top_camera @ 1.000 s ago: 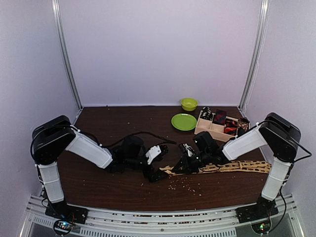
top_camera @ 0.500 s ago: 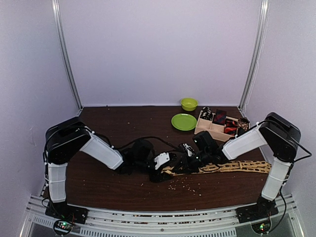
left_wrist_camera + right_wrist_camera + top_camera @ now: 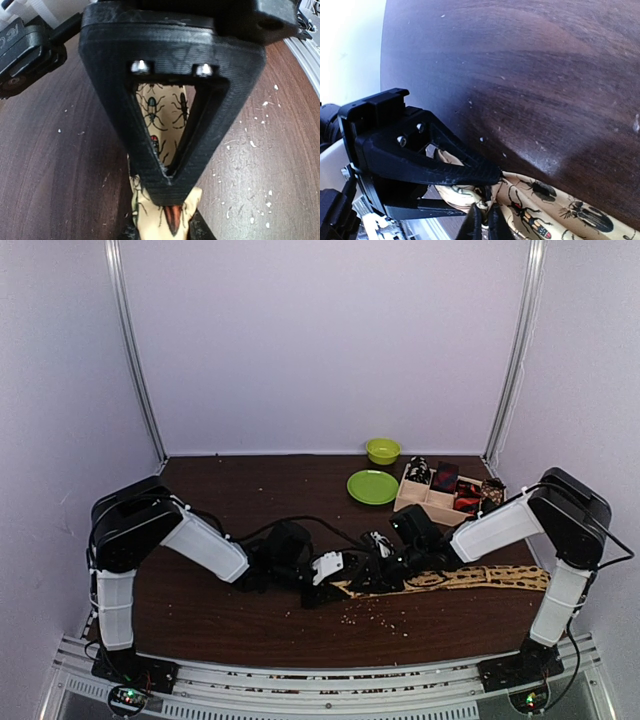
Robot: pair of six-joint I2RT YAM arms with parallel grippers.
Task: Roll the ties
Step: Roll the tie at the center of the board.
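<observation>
Jaws of both arms met on the left end of the tan tie [image 3: 480, 577], midway along the tabletop [image 3: 250, 495], toward its near edge.

From above, the tie ran flat from the right edge to the middle, but the jaws were a dark tangle hiding its end. Only the wrist views showed its marks as beetles. The right wrist view had the right jaws pinched shut on a raised fold of tie, tips cut off at the lower border. The left wrist view showed the left jaws flanking the tie's end, partly closed and mostly out of view; whether they pressed it could not be told. Only the top view showed rolled ties [image 3: 445, 476] in the tray [image 3: 418, 504] at the far right corner.
</observation>
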